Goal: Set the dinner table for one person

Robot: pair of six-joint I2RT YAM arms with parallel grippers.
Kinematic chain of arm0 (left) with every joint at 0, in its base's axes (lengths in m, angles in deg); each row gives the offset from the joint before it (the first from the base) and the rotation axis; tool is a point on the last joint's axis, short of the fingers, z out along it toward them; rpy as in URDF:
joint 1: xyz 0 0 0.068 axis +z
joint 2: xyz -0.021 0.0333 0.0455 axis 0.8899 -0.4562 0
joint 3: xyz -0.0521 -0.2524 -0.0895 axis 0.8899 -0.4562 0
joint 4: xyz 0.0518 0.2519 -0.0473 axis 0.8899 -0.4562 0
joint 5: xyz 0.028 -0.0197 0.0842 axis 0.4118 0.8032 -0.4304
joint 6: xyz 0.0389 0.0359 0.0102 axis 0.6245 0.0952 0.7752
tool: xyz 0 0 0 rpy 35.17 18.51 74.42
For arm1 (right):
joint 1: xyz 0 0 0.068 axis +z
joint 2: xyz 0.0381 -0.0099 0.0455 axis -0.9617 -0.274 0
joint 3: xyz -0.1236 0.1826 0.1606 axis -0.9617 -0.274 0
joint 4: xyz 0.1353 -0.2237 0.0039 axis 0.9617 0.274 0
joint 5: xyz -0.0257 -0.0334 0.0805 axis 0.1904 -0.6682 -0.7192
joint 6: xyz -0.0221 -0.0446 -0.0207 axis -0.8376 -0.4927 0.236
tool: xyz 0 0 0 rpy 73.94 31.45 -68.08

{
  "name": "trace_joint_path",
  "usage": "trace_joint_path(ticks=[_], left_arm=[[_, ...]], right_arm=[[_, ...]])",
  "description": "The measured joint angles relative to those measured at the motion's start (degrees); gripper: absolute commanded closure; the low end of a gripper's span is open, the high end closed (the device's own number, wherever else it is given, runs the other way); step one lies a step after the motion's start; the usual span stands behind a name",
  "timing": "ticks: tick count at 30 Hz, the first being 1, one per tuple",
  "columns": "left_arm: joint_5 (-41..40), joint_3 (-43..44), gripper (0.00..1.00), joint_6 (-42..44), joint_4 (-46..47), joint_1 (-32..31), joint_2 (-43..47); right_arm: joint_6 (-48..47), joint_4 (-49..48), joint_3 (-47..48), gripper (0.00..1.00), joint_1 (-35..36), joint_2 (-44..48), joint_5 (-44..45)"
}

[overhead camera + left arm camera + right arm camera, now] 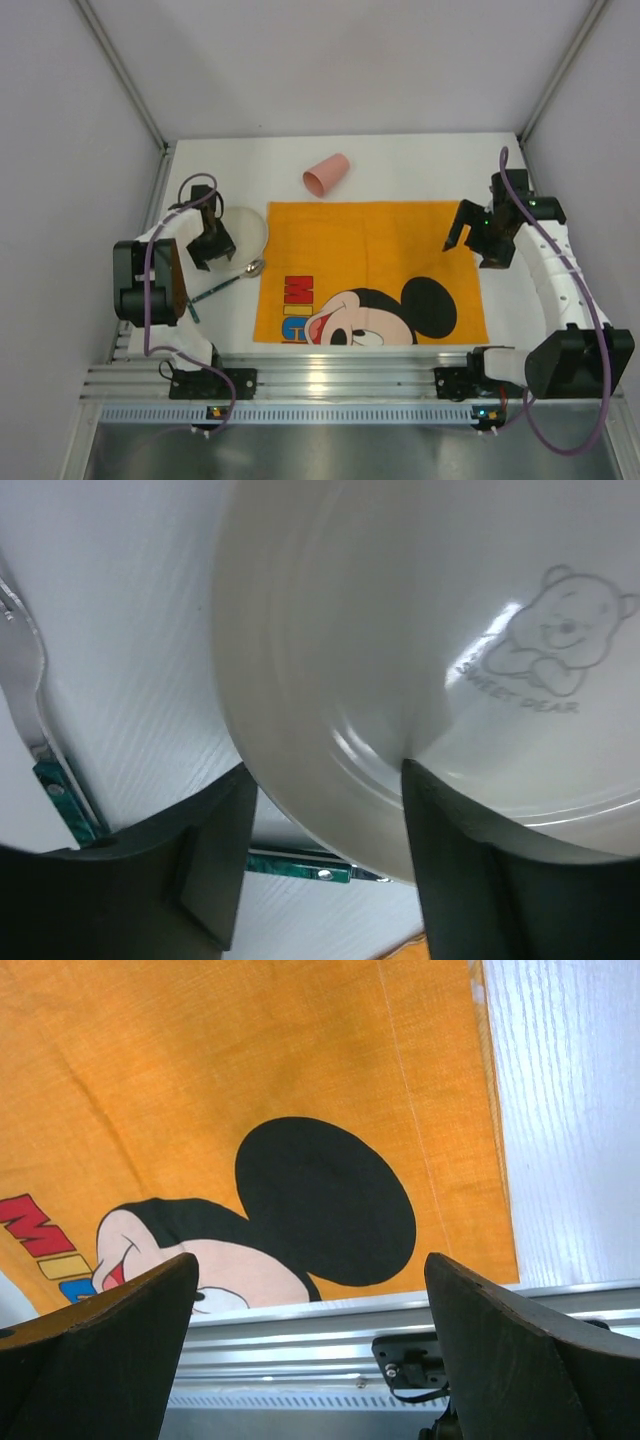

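Observation:
The white dinner table (420,160) carries an orange Mickey Mouse cloth (370,270) in the middle. A white plate (245,228) with a bear print (550,640) lies left of the cloth. My left gripper (210,245) is open, its jaws straddling the plate's near rim (322,770), one finger outside, one over the inside. A spoon (254,267) and a fork (25,650) with green handles lie by the plate. A pink cup (326,175) lies on its side behind the cloth. My right gripper (472,240) is open and empty above the cloth's right edge (310,1260).
Aluminium rails (330,380) run along the near edge, with both arm bases on them. Grey walls close in the table at the back and sides. The spoon's green handle (300,863) lies just below the plate rim, between the left fingers.

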Motion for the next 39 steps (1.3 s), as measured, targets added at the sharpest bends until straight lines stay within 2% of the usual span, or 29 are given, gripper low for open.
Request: trace_joint_path(ticks=[1,2,5,6,11,16,21,25,28,31,35,39], left_arm=[[-0.02,-0.33,0.43,-0.2,0.87,0.04,-0.85],[0.42,-0.48,0.54,-0.52,1.38,0.09,-1.42],[0.39,-0.87,0.77,-1.44,4.22,0.15,-1.64],[0.66,-0.9,1.0,-1.64,5.38,0.31,-1.62],[2.23,-0.98,1.0,-1.9,9.01,0.52,0.63],[1.36,-1.18,1.0,-2.4,7.58,0.33,5.27],[0.63,4.5,1.0,-2.45,3.8,0.33,11.76],[4.5,9.18,1.0,-2.82,4.09,-1.7,15.06],[10.71,8.94,1.0,-3.04,6.23,-7.08,16.57],[15.21,6.86,1.0,-3.23,8.74,-16.41,16.28],[17.64,2.47,1.0,-4.81,12.22,-27.67,14.58],[18.49,0.57,1.0,-6.45,14.86,-34.05,9.97]], right_arm=[[-0.2,0.42,0.0,0.05,0.0,0.22,0.17],[-0.31,0.72,0.0,0.05,0.0,0.37,0.33],[-0.74,1.55,-0.02,0.05,0.0,1.07,0.85],[-0.81,1.84,-0.02,0.06,0.0,1.31,1.01],[-1.18,2.73,-0.74,0.06,-0.02,3.15,1.44],[-1.18,3.28,-0.76,0.06,0.0,4.04,1.81],[-1.16,3.19,-0.81,0.06,0.0,4.48,2.21],[-1.16,2.73,-1.44,0.06,0.0,4.52,2.27],[-1.14,2.27,-1.99,0.06,0.0,4.52,2.25],[-1.14,1.75,-2.64,0.06,0.0,4.48,2.23],[-1.16,1.51,-2.71,0.06,0.0,4.2,2.14],[-1.2,1.44,-2.71,0.06,0.0,4.07,2.14]])
